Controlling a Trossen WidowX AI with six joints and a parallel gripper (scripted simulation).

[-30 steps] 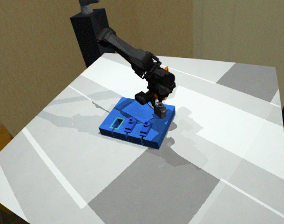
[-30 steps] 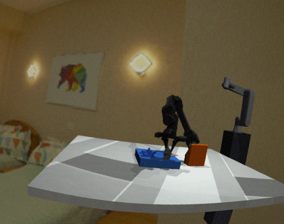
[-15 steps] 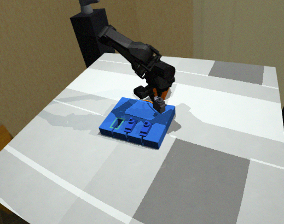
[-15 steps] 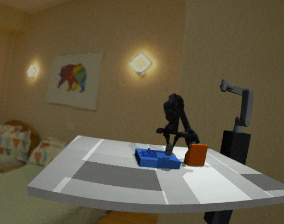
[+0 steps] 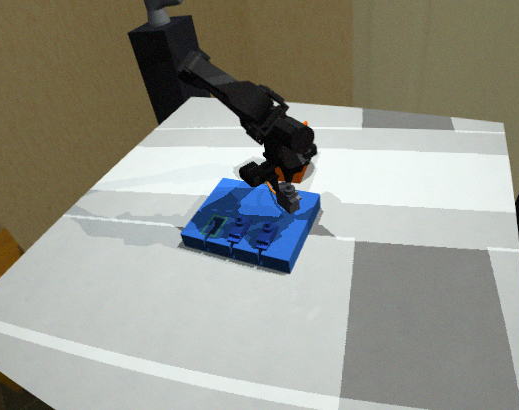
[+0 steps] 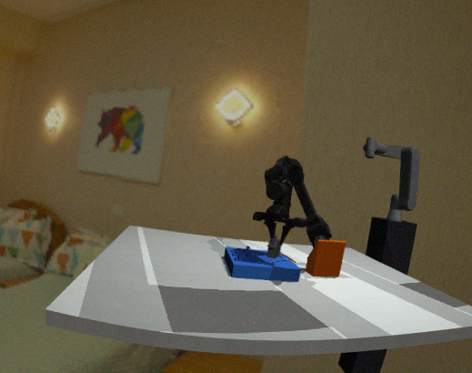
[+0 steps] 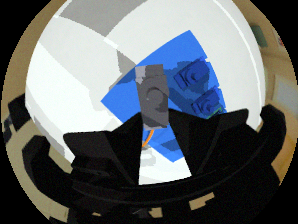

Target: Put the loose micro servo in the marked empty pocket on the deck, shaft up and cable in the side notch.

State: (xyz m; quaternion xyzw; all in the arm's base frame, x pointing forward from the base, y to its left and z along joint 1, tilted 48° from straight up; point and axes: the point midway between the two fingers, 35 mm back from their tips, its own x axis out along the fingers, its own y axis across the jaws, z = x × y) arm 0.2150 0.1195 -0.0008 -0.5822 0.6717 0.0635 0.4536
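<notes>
The counter (image 5: 246, 310) (image 6: 224, 296) was a pale slab with a thick grey edge; white stripes and broad grey patches crossed its top. Behind it rose a tan, finely grained wall (image 6: 269, 182). On this wall, seen from the room, hung a white picture (image 6: 125, 134) of a many-coloured bear, between two glowing lamps (image 6: 54, 119) (image 6: 234, 106), the nearer one diamond-shaped. Beside the counter lay pillows (image 6: 21, 234) patterned with orange and teal triangles, on a pale green bed (image 6: 15, 309). A second, grey arm (image 6: 409, 177) stood on a black, box-shaped pedestal (image 5: 158, 65) (image 6: 387, 241).

The deck (image 5: 303, 220) (image 6: 260, 271) (image 7: 172, 50) was a flat, blue rectangular block with slots cut into one side. Two dark blue servos (image 5: 239, 230) (image 5: 267, 236) (image 7: 193, 75) (image 7: 206, 102), each topped by a round boss, were seated in it. Next to them lay the pocket (image 5: 215, 226), a dark recess outlined in green. An orange block (image 5: 296, 174) (image 6: 326, 258) with a sloped side stood near the deck.

The black, angular pincer (image 5: 282, 187) (image 6: 276, 241) (image 7: 154, 113) was closed on the loose servo (image 5: 288, 197) (image 6: 274, 248) (image 7: 154, 95), a grey, boxy body with its round shaft side up and a thin orange cable (image 5: 271, 188) (image 7: 149, 137). The loose servo was at the deck's far end from the pocket, outside it; whether it touched the deck could not be told.
</notes>
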